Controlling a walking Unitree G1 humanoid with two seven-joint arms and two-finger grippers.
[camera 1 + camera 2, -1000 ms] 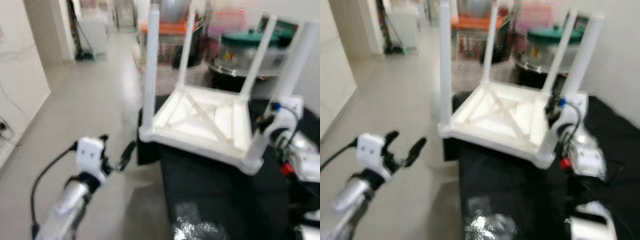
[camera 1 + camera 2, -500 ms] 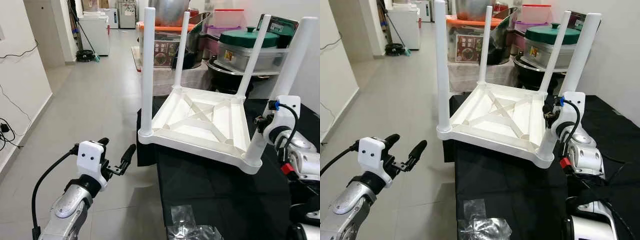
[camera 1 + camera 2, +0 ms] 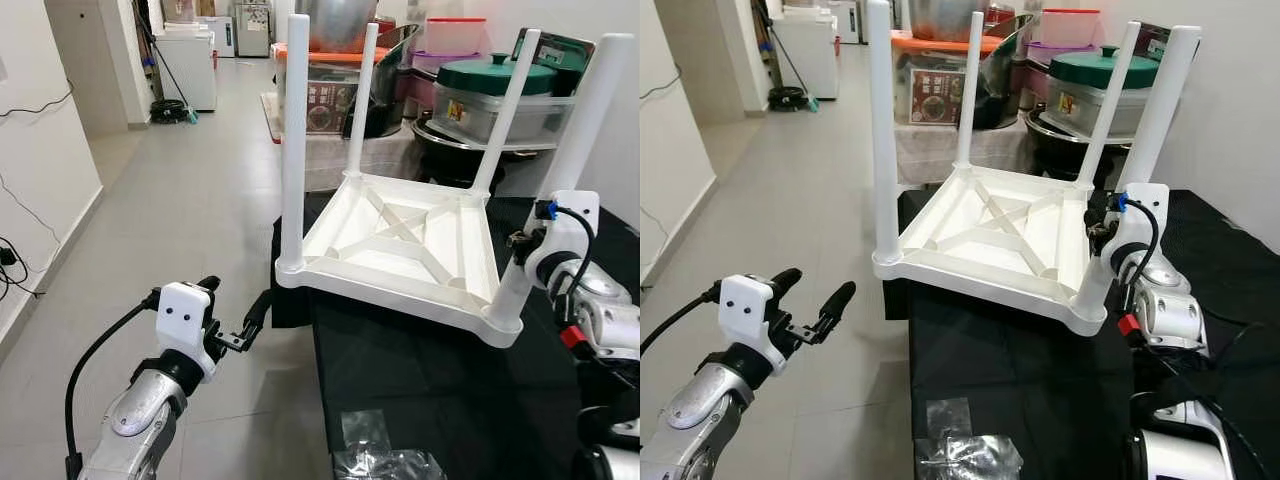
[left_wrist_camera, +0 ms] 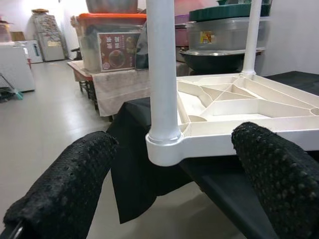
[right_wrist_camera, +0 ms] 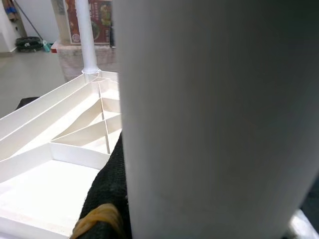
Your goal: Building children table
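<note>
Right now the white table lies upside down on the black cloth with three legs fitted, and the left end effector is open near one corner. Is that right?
Not quite: the table has four legs fitted, as the left eye view shows. It does lie upside down on the black cloth, and the left end effector is open near one corner.

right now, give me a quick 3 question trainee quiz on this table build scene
1. True or false: the white table lies upside down on the black cloth, legs pointing up.
2. How many legs stand fitted on it? A) two B) three C) four
3. Fill in: the left claw hangs over the floor, its fingers ____, facing the near left leg.

Key: 1 true. 2 C. 3 open. The right claw is at the near right leg.
</note>
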